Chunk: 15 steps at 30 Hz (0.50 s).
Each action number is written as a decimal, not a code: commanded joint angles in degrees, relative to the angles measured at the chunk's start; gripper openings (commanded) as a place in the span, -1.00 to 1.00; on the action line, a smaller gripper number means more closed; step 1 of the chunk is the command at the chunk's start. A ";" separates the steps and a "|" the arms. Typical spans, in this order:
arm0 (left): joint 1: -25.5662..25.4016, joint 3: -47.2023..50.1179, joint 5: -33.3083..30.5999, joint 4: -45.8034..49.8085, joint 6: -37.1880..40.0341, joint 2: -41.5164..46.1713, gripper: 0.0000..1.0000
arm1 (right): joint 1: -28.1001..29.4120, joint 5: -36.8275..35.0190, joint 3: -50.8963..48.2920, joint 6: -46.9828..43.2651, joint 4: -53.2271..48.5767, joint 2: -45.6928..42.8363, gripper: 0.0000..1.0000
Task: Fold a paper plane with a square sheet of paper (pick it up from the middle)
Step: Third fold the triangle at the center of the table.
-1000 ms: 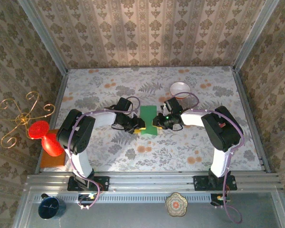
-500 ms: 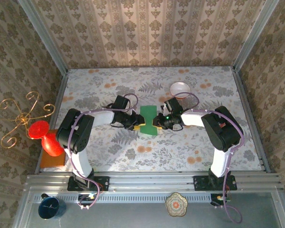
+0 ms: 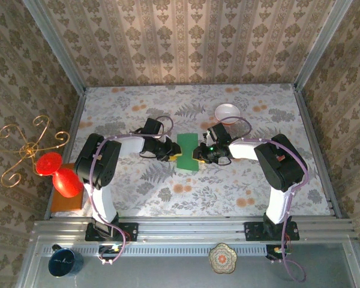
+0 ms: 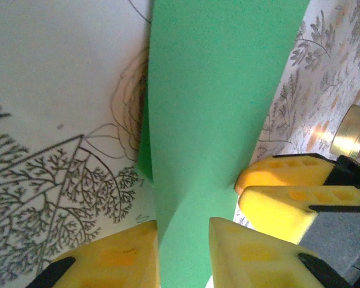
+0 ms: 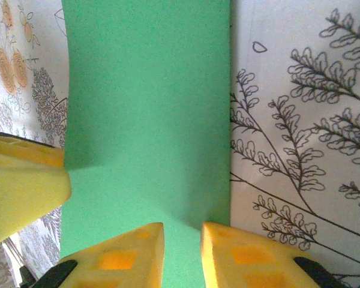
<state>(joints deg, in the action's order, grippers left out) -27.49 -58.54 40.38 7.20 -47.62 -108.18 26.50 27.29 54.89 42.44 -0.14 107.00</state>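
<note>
The square sheet of paper (image 3: 187, 150) is a bright-green narrow strip lying at the table's middle between the two arms. My left gripper (image 3: 174, 154) meets its left edge and my right gripper (image 3: 197, 153) its right edge. In the left wrist view the paper (image 4: 216, 90) twists upward and runs between my left gripper's (image 4: 183, 243) yellow fingers, touching both. The right gripper's fingers (image 4: 294, 192) stand open at the opposite edge. In the right wrist view the paper (image 5: 150, 90) rises into the narrow gap of my right gripper (image 5: 182, 243).
A white bowl with a red rim (image 3: 227, 111) sits behind the right gripper. A red object (image 3: 55, 174) on an orange board (image 3: 66, 203) and a gold wire stand (image 3: 27, 147) are at the left edge. The flowered tablecloth (image 3: 228, 192) is bare in front.
The left gripper has shifted slightly at the paper's left edge and narrowed its fingers on it. The paper looks slightly narrower. The right arm has stayed put.
</note>
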 commanded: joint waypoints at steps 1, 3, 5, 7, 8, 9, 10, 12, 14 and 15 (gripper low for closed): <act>0.42 -1.42 1.10 0.36 -0.49 -1.40 -0.50 | -0.38 -1.89 -1.76 0.17 -0.93 0.75 -0.46; 0.50 -1.53 1.28 0.36 -0.63 -1.55 -0.55 | -0.38 -1.85 -1.90 0.17 -0.60 0.43 -0.45; 0.50 -1.53 1.45 0.27 -0.89 -1.59 -0.62 | -0.40 -1.89 -2.06 0.10 -0.09 -0.07 -0.43; 0.52 -1.44 1.53 0.19 -1.21 -1.51 -0.74 | -0.40 -1.97 -2.31 -0.27 0.46 -0.94 -0.39; 0.52 -1.39 1.54 0.05 -1.33 -1.37 -0.76 | -0.40 -2.10 -2.41 -0.61 0.77 -1.66 -0.37; 0.51 -1.21 1.54 -0.12 -1.59 -1.10 -0.79 | -0.40 -2.30 -2.51 -0.95 1.10 -2.34 -0.35; 0.50 -1.06 1.47 -0.30 -1.84 -0.82 -0.82 | -0.40 -2.62 -2.64 -1.49 1.39 -3.35 -0.31; 0.51 -0.74 1.20 -0.60 -2.34 -0.01 -0.85 | -0.40 -3.35 -3.01 -2.93 2.08 -5.65 -0.24; 0.50 -0.35 0.82 -0.70 -2.98 0.98 -0.86 | -0.40 -4.14 -3.95 -4.99 3.22 -8.27 -0.05; 0.53 -0.14 0.59 -0.86 -3.41 1.59 -0.87 | -0.27 -4.34 -5.07 -6.56 4.73 -9.82 0.06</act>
<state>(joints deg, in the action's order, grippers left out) -27.27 -58.59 40.73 6.92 -49.56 -109.08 26.39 25.28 51.16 39.66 2.20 101.78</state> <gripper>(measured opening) 0.073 0.519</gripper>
